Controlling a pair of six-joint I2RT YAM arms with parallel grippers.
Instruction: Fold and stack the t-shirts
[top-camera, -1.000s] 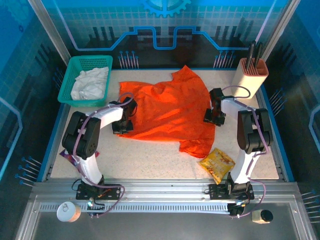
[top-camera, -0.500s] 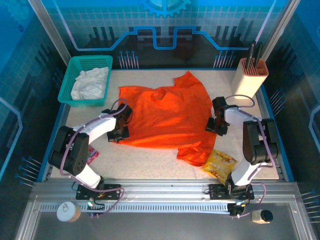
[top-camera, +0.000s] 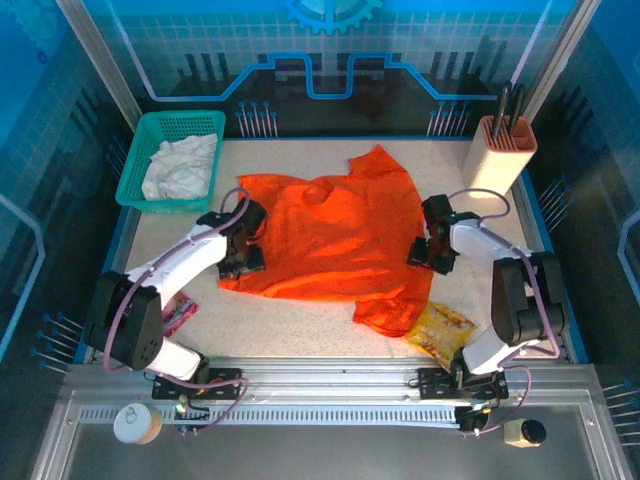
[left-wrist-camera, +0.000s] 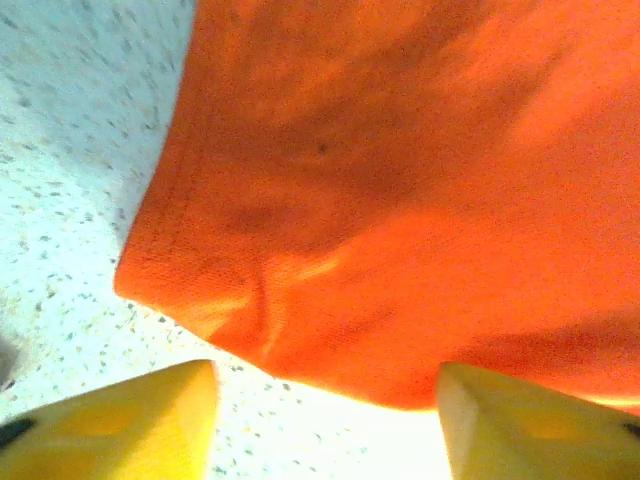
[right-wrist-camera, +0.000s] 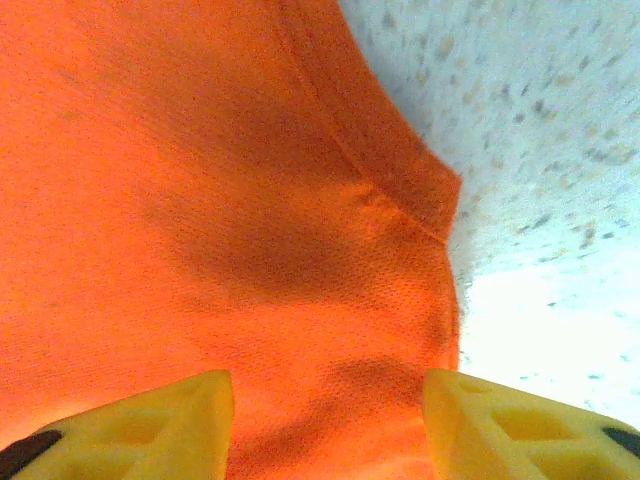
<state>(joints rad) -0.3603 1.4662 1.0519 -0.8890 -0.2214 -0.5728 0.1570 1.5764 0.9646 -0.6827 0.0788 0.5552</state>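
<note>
The orange t-shirt (top-camera: 330, 240) lies spread out flat in the middle of the table. The white t-shirt (top-camera: 182, 165) is bunched in the green basket (top-camera: 135, 190) at the back left. My left gripper (top-camera: 243, 266) is at the orange shirt's near left corner. In the left wrist view it (left-wrist-camera: 325, 425) is open, and the shirt's hem (left-wrist-camera: 300, 340) lies just ahead of its fingers over bare table. My right gripper (top-camera: 421, 258) is at the shirt's right edge. It (right-wrist-camera: 325, 430) is open, with flat orange fabric (right-wrist-camera: 250, 250) lying between its fingers.
A yellow-orange snack packet (top-camera: 438, 331) lies by the shirt's near right corner. A pink wrapper (top-camera: 178, 313) sits near the left arm. A beige utensil holder (top-camera: 499, 152) stands at the back right. Bare speckled table (top-camera: 300, 325) runs along the front.
The orange shirt has been drawn toward the front and flattened. My left gripper has opened and let go of the shirt's corner. The right jaws have widened slightly.
</note>
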